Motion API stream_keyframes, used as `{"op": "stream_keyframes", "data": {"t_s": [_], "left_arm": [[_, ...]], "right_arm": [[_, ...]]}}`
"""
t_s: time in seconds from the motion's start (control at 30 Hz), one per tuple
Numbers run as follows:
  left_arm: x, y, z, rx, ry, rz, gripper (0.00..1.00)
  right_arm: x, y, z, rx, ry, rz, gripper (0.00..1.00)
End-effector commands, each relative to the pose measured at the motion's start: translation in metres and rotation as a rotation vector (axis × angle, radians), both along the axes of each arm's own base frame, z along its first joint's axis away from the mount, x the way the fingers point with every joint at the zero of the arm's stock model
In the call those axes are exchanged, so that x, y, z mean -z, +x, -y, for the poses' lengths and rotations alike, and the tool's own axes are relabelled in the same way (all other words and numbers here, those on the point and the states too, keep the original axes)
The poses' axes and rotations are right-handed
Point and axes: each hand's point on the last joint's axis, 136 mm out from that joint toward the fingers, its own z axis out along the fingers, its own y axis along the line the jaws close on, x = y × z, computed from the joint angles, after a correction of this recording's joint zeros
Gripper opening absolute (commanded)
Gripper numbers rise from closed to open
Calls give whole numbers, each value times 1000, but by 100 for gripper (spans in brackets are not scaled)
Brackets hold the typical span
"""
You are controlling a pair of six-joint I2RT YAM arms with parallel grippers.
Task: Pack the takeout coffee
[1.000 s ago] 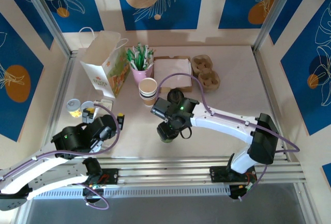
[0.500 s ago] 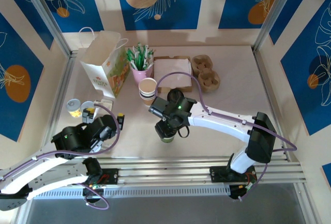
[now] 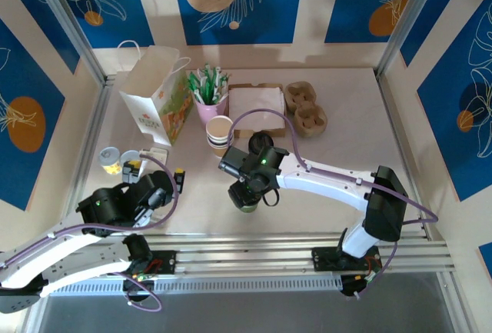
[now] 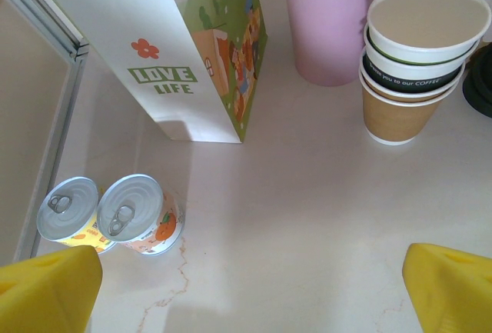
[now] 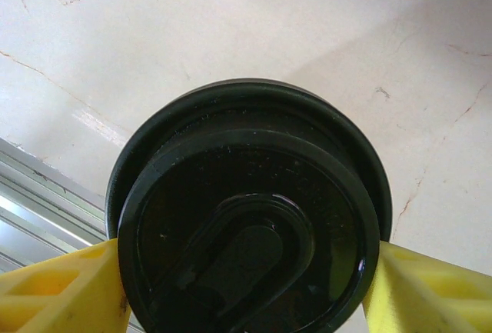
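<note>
Takeout coffee [image 5: 250, 218]: a small dark-green paper cup under a round black lid [image 5: 231, 156]. It stands upright on the bench [image 3: 346, 148], close to the near edge and about midway along it.

Handling, my judgement: light, even if filled. The paper wall is thin and will dent under a hard squeeze. The plastic lid is glossy, probably slick, and only pressed on, so a pull on it could pop it off. If there is liquid inside, any tilt risks a spill. Best hold is on the cup wall just under the lid rim, on opposite sides, with modest force and the cup kept upright.

Right tool [image 3: 247, 193]: directly above the coffee, looking straight down on the lid. Its yellow fingers [image 5: 54, 287] sit one on each side, pressed against the cup at the lid's edge with no gap that I can see. I read this as clenched on the cup. I cannot tell whether the cup base is on the bench or just off it.

Left tool [image 4: 246, 294]: released, fingertips wide apart with nothing between them. It is high over the bench towards the near left corner, well apart from the coffee.

Paper bag [image 3: 154, 98]: upright near the far left corner, mouth open upward. I take it as the place to pack into.
</note>
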Motion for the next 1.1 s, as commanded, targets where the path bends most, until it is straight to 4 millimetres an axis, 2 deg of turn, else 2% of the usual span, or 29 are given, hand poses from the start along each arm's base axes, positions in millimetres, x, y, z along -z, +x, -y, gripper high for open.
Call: {"op": "stream_keyframes", "data": {"t_s": [0.0, 0.77, 1.07], "left_arm": [[2, 0, -7, -15, 29, 6, 100], [2, 0, -7, -13, 33, 6, 100], [2, 0, -7, -13, 36, 5, 100]], "right_arm": [[-3, -1, -4, 15, 5, 0, 73], [-10, -9, -7, 2, 7, 0, 80], [-6, -7, -2, 7, -21, 7, 81]]}}
